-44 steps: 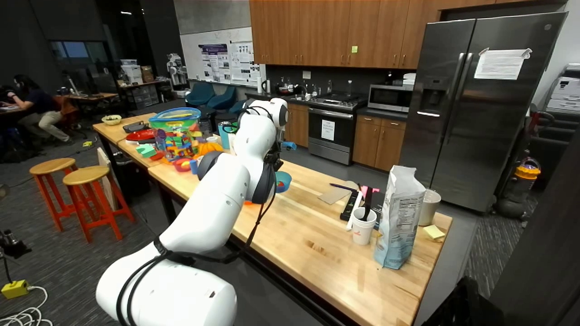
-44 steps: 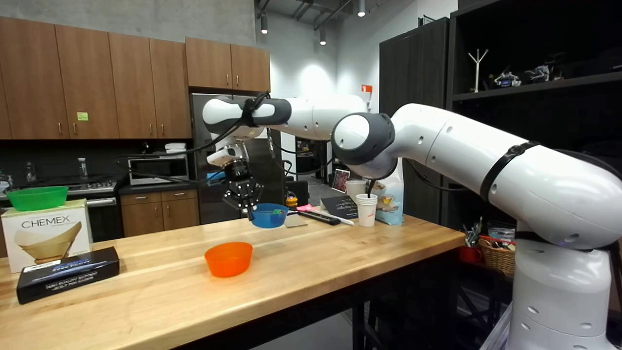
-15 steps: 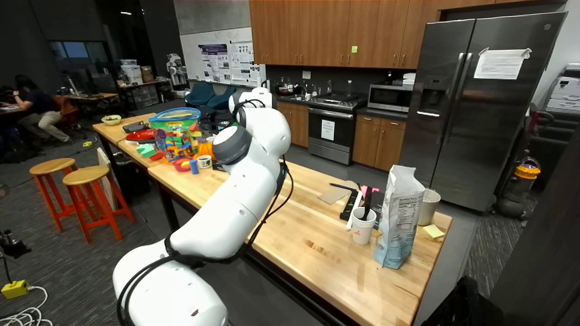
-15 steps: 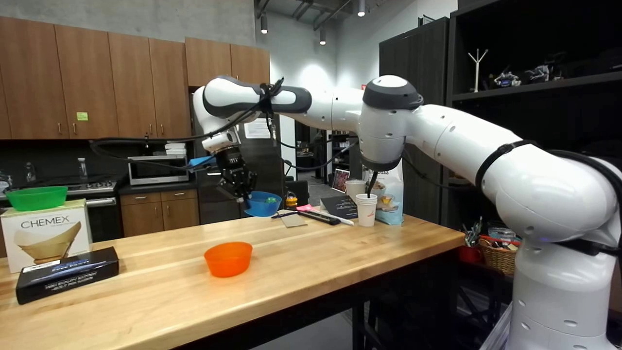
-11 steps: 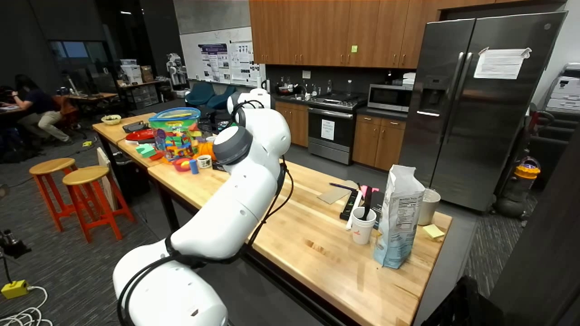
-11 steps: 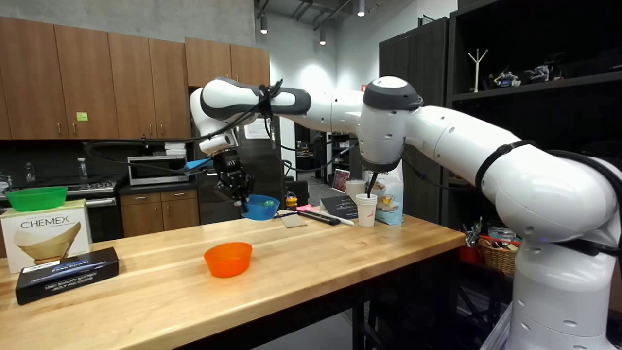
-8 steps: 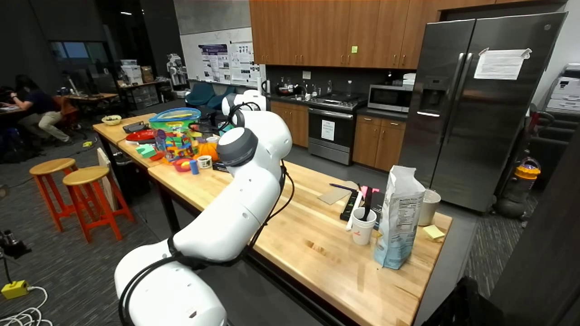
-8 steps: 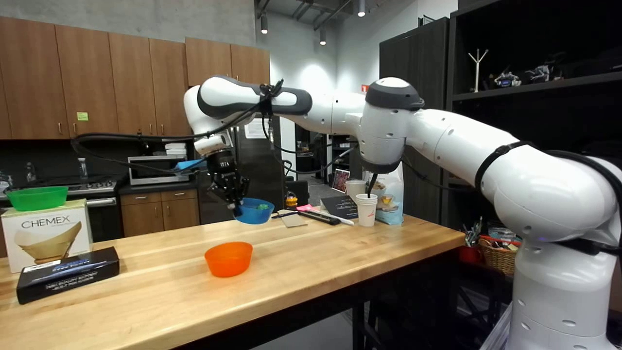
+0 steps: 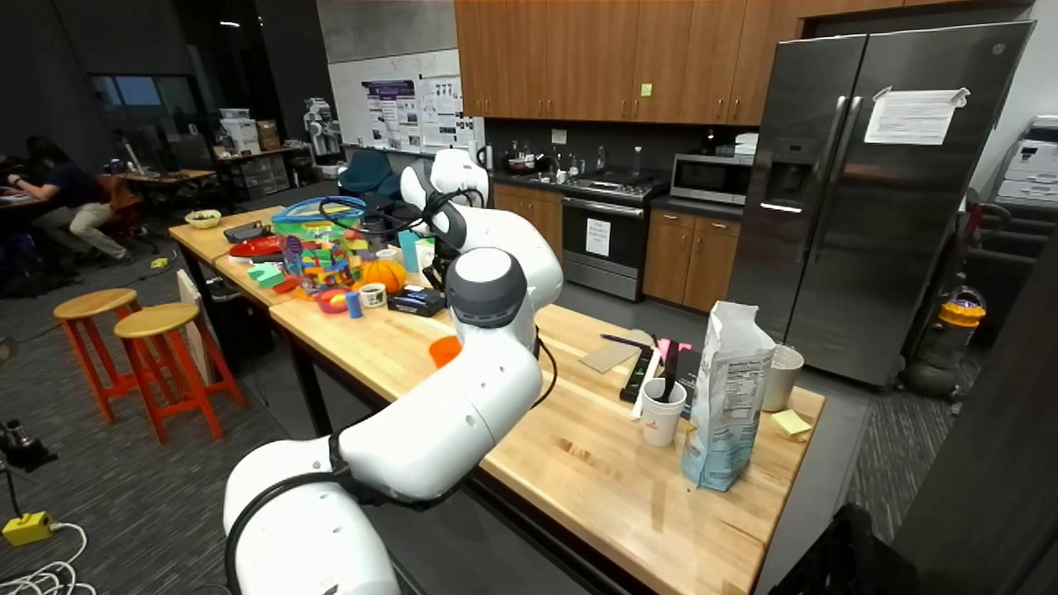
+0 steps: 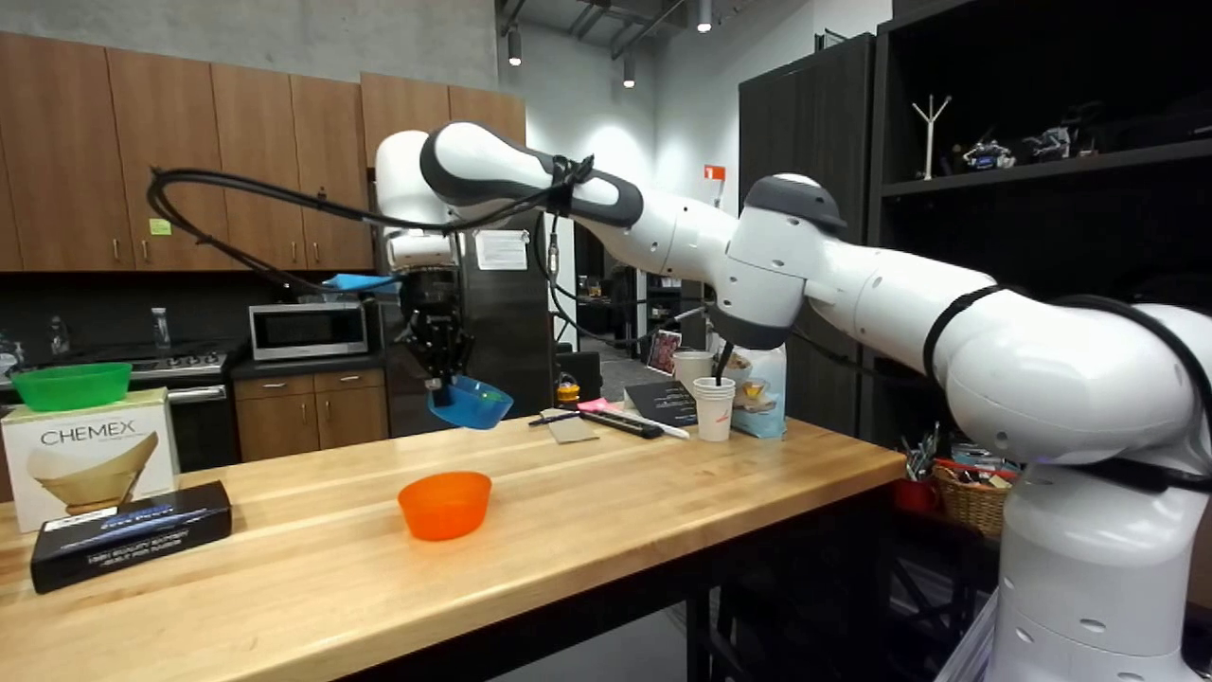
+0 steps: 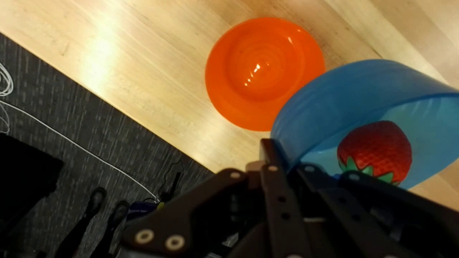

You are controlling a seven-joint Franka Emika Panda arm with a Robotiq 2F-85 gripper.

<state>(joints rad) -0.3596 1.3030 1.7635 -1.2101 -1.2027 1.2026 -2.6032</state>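
Observation:
My gripper (image 10: 443, 390) is shut on the side wall of a translucent blue bowl (image 10: 476, 403) and holds it above the table, tilted. In the wrist view the gripper's fingers (image 11: 285, 165) pinch the blue bowl's wall (image 11: 344, 93), one finger inside and one outside. A red toy strawberry (image 11: 376, 152) with green leaves lies in the blue bowl. An orange bowl (image 10: 445, 507) stands upright on the table, below the blue bowl; it looks empty in the wrist view (image 11: 251, 71). The orange bowl partly shows in an exterior view (image 9: 445, 351), where the arm hides the blue bowl.
A green bowl (image 10: 74, 386) sits on a Chemex box (image 10: 104, 455), with a black box (image 10: 133, 535) in front. Stacked white cups (image 10: 713, 409), a bag (image 10: 765, 393) and a black tool (image 10: 620, 423) stand or lie farther along the wooden table (image 10: 606, 502).
My gripper has carried the blue bowl up and to the left in an exterior view, and the bowl has tilted. The arm has shifted, so the orange bowl shows in both exterior views.

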